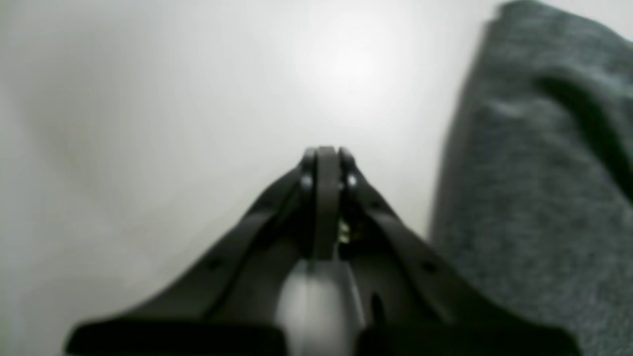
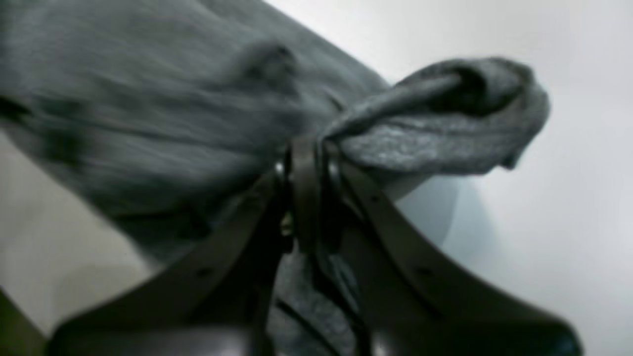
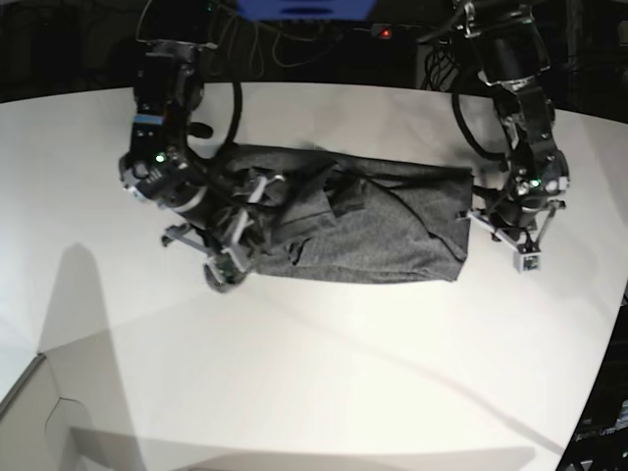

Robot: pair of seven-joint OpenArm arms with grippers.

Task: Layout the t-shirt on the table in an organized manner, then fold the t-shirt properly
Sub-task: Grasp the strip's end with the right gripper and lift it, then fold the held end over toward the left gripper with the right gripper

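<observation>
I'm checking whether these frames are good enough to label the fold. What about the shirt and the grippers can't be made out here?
- t-shirt, base view: sleeves and collar lost in dark rumpled folds; the right gripper and its arm cover the end.
- Right wrist view: motion blur smears the cloth; the gripped part is unidentifiable.
- Left wrist view: the frame edge cuts the shirt off; the left gripper is shut over bare table.
</observation>
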